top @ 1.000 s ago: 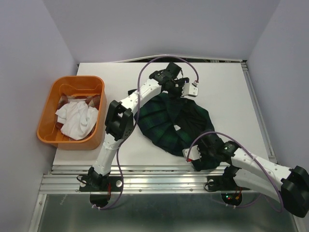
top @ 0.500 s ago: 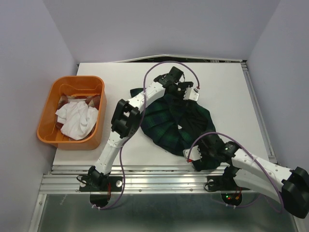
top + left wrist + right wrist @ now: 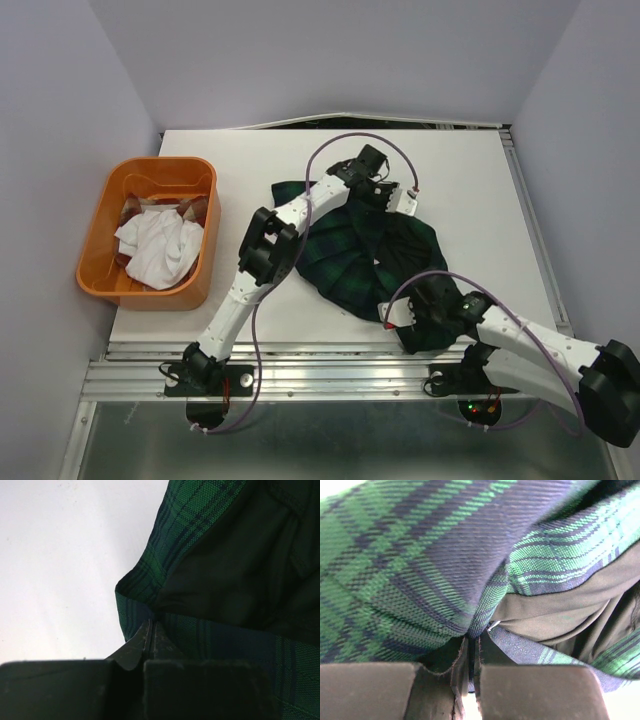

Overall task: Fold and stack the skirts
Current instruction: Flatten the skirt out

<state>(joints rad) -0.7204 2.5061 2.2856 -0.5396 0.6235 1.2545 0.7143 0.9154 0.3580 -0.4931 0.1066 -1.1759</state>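
The dark green-navy plaid skirt lies spread on the middle of the white table. My left gripper is at its far edge, and in the left wrist view the left gripper is shut, its tips pinching a fold of the skirt's hem. My right gripper is at the skirt's near right edge; the right gripper is shut with plaid cloth between its jaws. The white skirt and the red-and-tan plaid skirt lie crumpled in the basket.
The orange plastic basket stands at the table's left edge. Purple-grey walls close in the left, back and right. A metal rail runs along the near edge by the arm bases.
My left gripper has slid a little right along the skirt's far edge and gone from open to shut on the hem. The right arm has not moved.
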